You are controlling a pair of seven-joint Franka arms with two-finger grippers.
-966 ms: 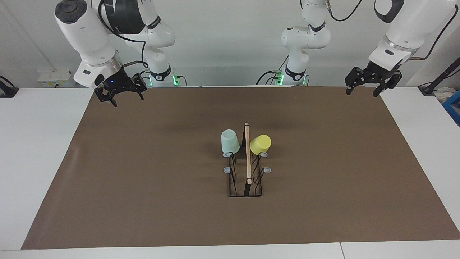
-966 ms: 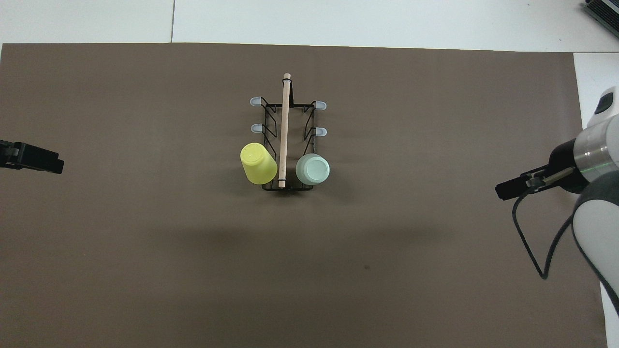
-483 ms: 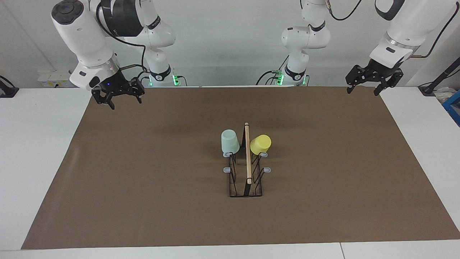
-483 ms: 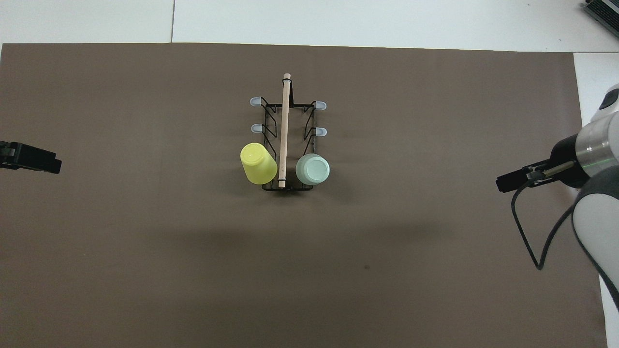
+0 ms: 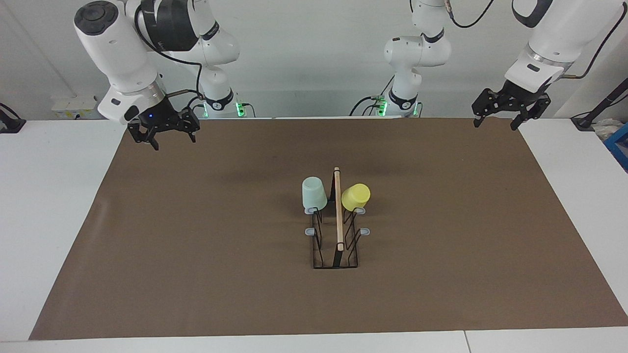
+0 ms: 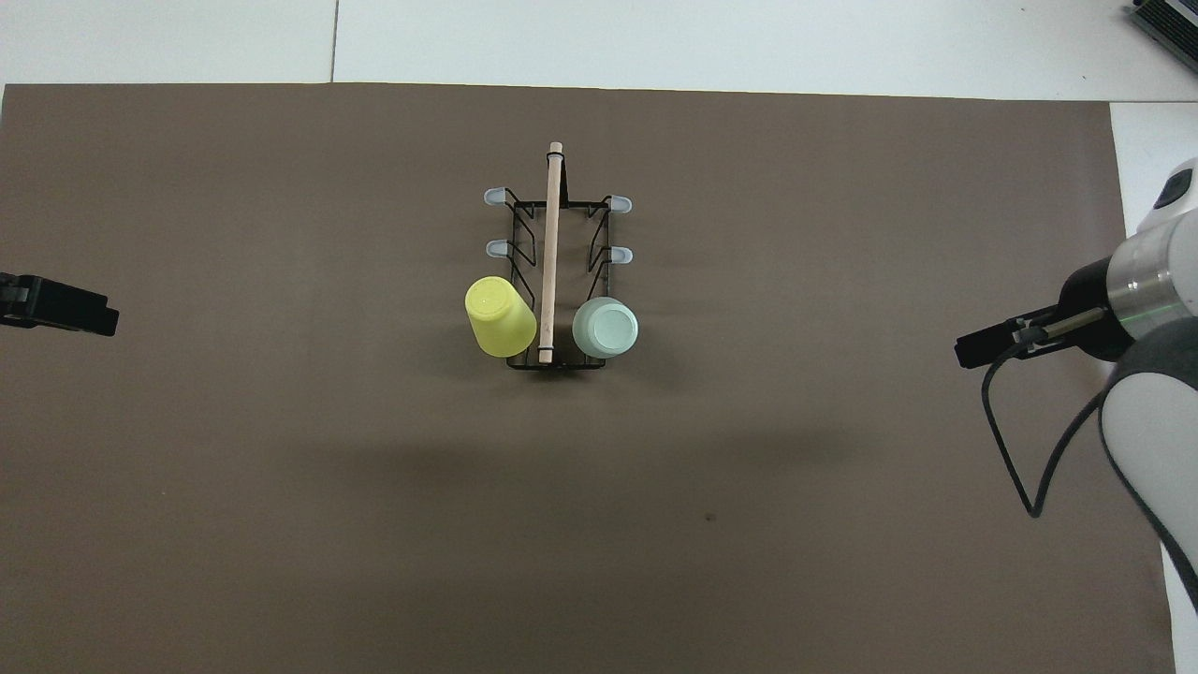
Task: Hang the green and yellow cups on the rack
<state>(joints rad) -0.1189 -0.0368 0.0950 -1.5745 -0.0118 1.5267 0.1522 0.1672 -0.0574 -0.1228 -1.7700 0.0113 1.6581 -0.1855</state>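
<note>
The black wire rack point(image 5: 338, 215) with its wooden rod stands in the middle of the brown mat; it also shows in the overhead view point(image 6: 551, 243). The mint green cup point(image 5: 314, 193) point(image 6: 606, 328) hangs mouth-down on a peg at the rack's end nearer the robots, on the right arm's side. The yellow cup point(image 5: 355, 197) point(image 6: 500, 317) hangs tilted on the peg across from it. My right gripper point(image 5: 174, 142) point(image 6: 969, 351) is open and empty over the mat's corner. My left gripper point(image 5: 493, 126) point(image 6: 94, 318) is open and empty over the other near corner.
The brown mat point(image 5: 196, 245) covers most of the white table point(image 5: 49, 196). Several grey-tipped pegs point(image 5: 310, 231) on the rack are bare. A blue box point(image 5: 619, 144) sits at the table edge at the left arm's end.
Both arms shifted only slightly near the mat's corners. The cups and the rack have not moved.
</note>
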